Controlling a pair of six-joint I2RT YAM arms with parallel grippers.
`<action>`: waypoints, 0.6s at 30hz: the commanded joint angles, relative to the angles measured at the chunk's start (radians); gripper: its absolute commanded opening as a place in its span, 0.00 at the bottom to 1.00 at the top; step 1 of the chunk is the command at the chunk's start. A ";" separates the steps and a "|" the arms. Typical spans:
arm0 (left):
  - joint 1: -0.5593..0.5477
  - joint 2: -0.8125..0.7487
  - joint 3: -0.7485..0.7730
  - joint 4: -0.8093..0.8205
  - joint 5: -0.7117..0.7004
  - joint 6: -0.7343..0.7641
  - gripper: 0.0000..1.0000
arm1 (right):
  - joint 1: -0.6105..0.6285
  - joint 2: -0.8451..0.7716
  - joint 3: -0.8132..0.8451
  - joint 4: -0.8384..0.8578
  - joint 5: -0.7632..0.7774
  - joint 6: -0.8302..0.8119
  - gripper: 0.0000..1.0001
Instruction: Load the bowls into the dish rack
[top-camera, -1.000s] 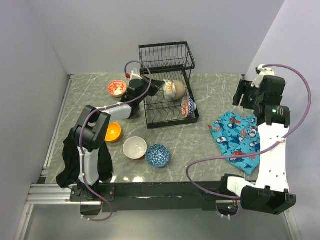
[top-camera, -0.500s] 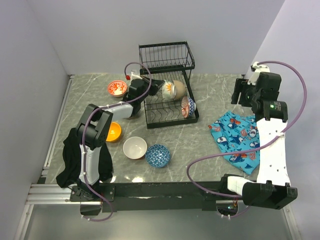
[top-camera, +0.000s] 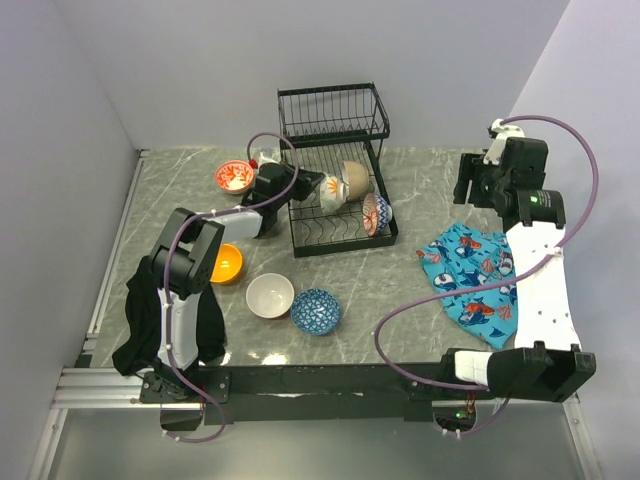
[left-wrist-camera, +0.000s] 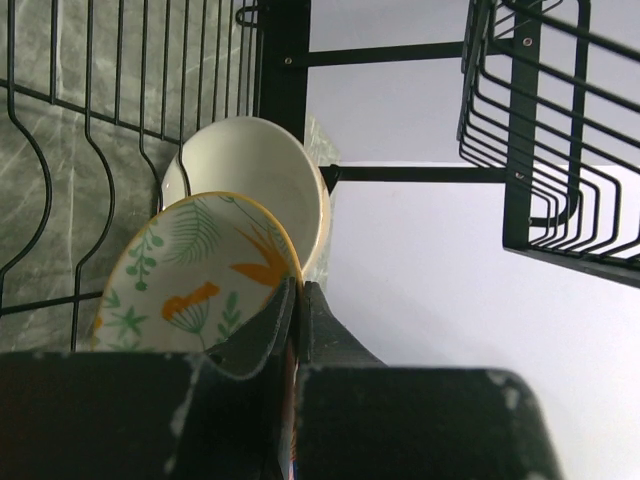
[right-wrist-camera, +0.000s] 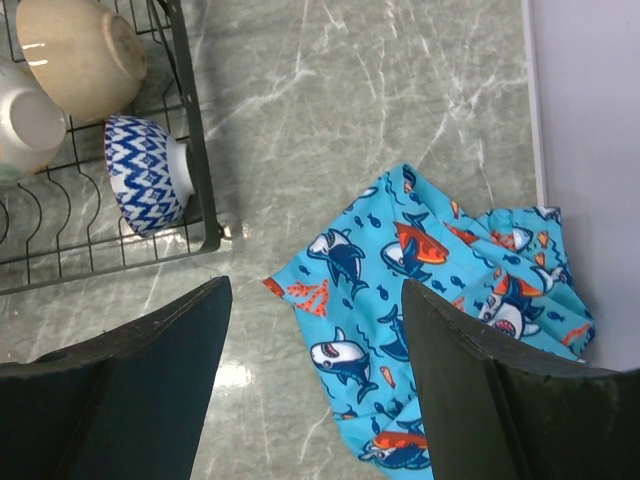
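The grey marble table sits boxed in by plain pale walls, with the black dish rack at its far middle. The left gripper reaches into the lower tray, its jaws pinching the rim of a leaf-patterned bowl standing on edge against a beige bowl. A blue zigzag bowl stands at the tray's front corner. Left and in front of the rack, red, orange, white and blue bowls lie on the marble. The right gripper hangs with jaws spread wide above the whale-print cloth.
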 joint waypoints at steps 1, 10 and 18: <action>-0.009 -0.073 0.011 0.047 0.006 -0.024 0.01 | 0.017 0.016 0.059 0.044 0.017 0.004 0.76; -0.023 0.016 0.149 0.004 -0.086 -0.022 0.01 | 0.060 0.032 0.077 0.037 0.047 -0.015 0.76; -0.050 0.050 0.173 0.004 -0.126 -0.014 0.01 | 0.082 0.057 0.106 0.029 0.064 -0.027 0.76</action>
